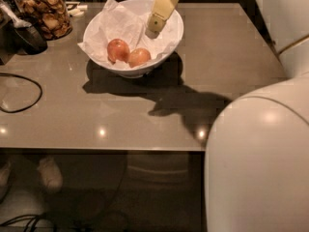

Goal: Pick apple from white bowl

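The gripper (155,26) hangs over the bowl (177,32), inside the rim at the bowl's 1 o'clock side, above the paper (114,22) lining. It is wide open. It holds nothing visible.

Surroundings:
- The crumpled paper covers the bowl's inner wall and rises past the rim at 10 o'clock.
- A redder apple (118,49) lies in the bowl, touching the apple (139,57) on its 9 o'clock side.
- A jar (47,12) of brown snacks stands on the table (145,120) at 9 o'clock from the bowl, well apart.
- A dark rounded object (29,36) sits just beside the jar at its 7 o'clock.
- A black cable (30,98) loops on the table at 8 o'clock from the bowl.
- The robot's white body (260,163) fills the frame at 4 o'clock.

Nothing stands between the gripper and the apple.

The apple rests at the bowl's bottom, toward its 6 o'clock wall, at 7 o'clock from the gripper and near it, not touching.

The arm enters from the top edge at 12 o'clock and slopes down toward 7 o'clock, gripper tip lowest.
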